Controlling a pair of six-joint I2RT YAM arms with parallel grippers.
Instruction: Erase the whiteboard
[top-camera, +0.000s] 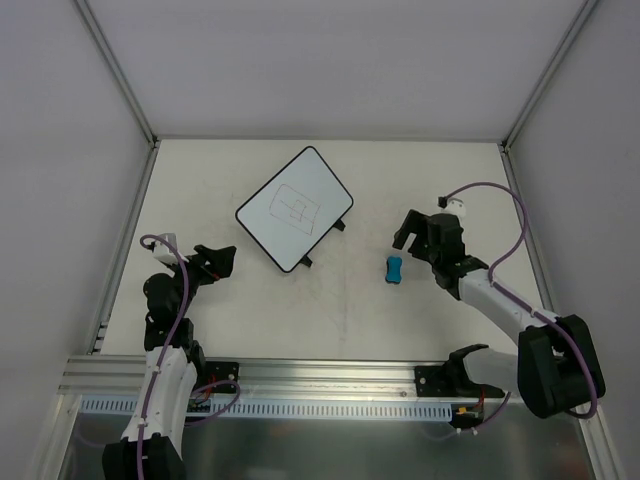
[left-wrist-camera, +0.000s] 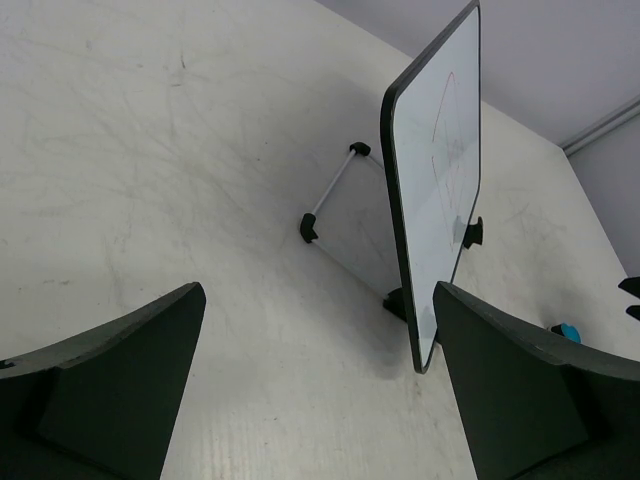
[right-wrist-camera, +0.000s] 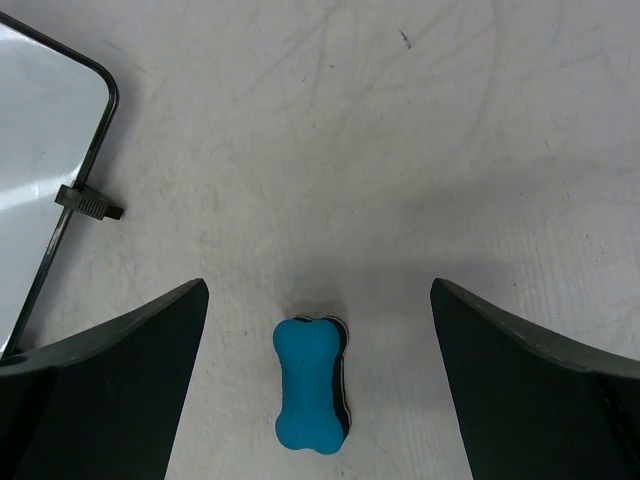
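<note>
Whiteboard (top-camera: 296, 208) at far centre of the desk (top-camera: 340, 330), turned corner-on, faint red line drawing on its face. In the left wrist view it appears propped at a tilt on a thin leg (left-wrist-camera: 330, 195). Left tool (top-camera: 222, 258), near-left of the board, is spread wide and empty. Right tool (top-camera: 402, 240) is likewise spread and empty, a blue eraser (top-camera: 394, 270) lying between its fingers in the wrist view; contact cannot be told. The board is probably light, stiff and smooth, likely to slide or tip under wiping pressure. It is best steadied by its black rim at a near corner, clear of the drawing.
</note>
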